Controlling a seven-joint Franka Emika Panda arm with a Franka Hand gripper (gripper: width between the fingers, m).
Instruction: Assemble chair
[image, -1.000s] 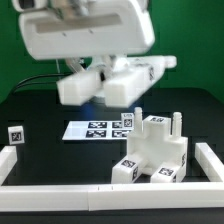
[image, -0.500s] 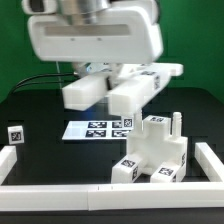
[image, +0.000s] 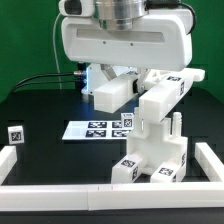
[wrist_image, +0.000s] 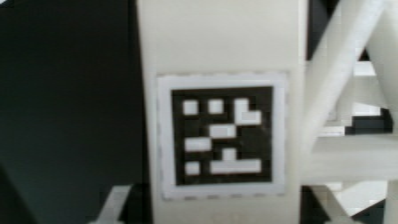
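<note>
My gripper (image: 138, 96) hangs over the middle of the table and is shut on a white tagged chair part (image: 162, 98), which tilts down toward the partly joined chair (image: 155, 152). That chair stands at the front right of the exterior view, with a peg sticking up from it (image: 176, 122). In the wrist view the held part (wrist_image: 217, 70) fills the picture with its square tag facing the camera, and my gripper (wrist_image: 222, 206) grips it between two pale fingers (wrist_image: 135, 202). More white chair structure (wrist_image: 349, 100) shows beside the part.
The marker board (image: 92, 129) lies flat behind the chair. A small tagged white block (image: 15, 133) stands at the exterior view's left. White border rails (image: 60, 190) run along the front and both sides. Cables trail at the back left.
The arm has moved to the exterior view's right and slightly down, carrying the held part from the centre to just above the joined chair.
</note>
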